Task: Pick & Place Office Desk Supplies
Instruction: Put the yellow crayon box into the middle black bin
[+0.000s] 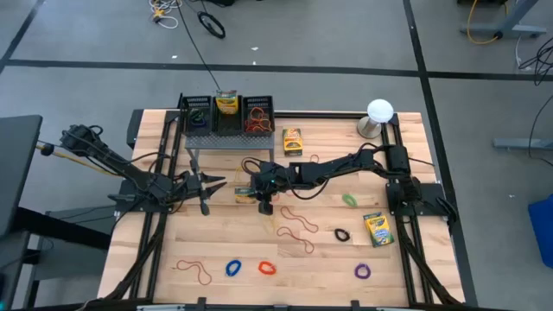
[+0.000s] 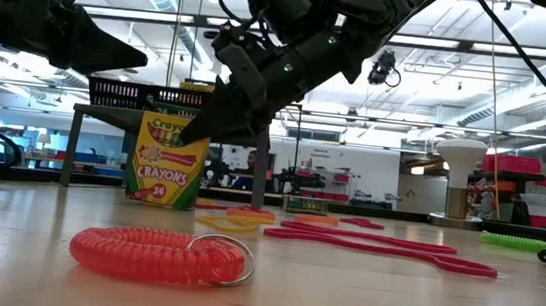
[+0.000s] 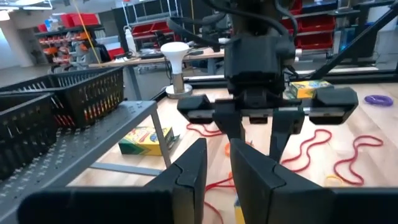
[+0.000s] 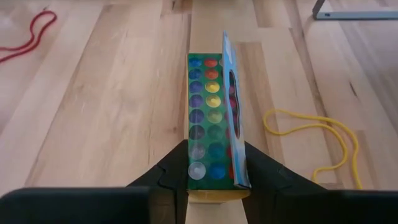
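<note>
The right gripper (image 4: 211,177) is closed on an upright crayon box (image 4: 214,118), one finger on each broad face, the box's green end panel with its rows of coloured dots facing the wrist camera. In the low view the same box (image 2: 167,158) stands on the wooden table (image 1: 216,242), the dark fingers pinching its upper corner. Just beyond the held box, a yellow rubber-band loop (image 4: 317,134) lies flat on the boards to one side of the jaws, and a red loop (image 4: 28,34) lies farther off on the other side.

The left gripper (image 3: 214,171) sits just beside the right one, pointing at it; its two fingers are nearly together with only a thin gap, and nothing is between them. Past its fingertips, red rubber-band loops (image 3: 323,149) trail across the table, and another crayon box (image 3: 144,140) lies flat beside a grey perforated metal shelf (image 3: 81,146).

Farther out lie a purple loop (image 1: 363,271), a red coil (image 2: 158,254), a blue loop (image 1: 233,269), a black loop (image 1: 342,234), a green one (image 1: 349,199) and a third crayon box (image 1: 377,229). Black baskets (image 1: 226,115) stand on the shelf at the far edge, one holding a crayon box (image 1: 226,104). A white ball on a metal base (image 1: 378,117) stands at the far corner.
</note>
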You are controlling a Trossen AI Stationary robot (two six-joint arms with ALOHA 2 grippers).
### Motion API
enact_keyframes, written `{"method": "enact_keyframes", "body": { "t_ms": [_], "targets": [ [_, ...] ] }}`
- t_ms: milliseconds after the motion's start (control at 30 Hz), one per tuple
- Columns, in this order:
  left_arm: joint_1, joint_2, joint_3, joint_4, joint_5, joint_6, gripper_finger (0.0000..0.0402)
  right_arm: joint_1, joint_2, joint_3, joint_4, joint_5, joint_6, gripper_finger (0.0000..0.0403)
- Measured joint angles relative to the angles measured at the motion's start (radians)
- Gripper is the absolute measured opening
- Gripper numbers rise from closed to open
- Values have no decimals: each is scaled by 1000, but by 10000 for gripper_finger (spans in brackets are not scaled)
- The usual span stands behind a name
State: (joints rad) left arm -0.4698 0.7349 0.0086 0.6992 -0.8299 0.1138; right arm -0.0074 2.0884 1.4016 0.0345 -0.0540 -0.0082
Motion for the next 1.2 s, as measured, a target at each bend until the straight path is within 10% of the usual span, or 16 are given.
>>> {"method": "enact_keyframes", "body": {
  "t_ms": [567,833,1200],
  "targets": [
    [-2,0,9,-15,18,-72,83,31,-2,0,25,101,-27,207],
    [-1,15,264,-476,24,-137,114,101,-144,0,-83,181,-55,253],
    [147,175,629,-1030,297,-285,31,183,-365,-390,105,295,-41,21]
  ]
}}
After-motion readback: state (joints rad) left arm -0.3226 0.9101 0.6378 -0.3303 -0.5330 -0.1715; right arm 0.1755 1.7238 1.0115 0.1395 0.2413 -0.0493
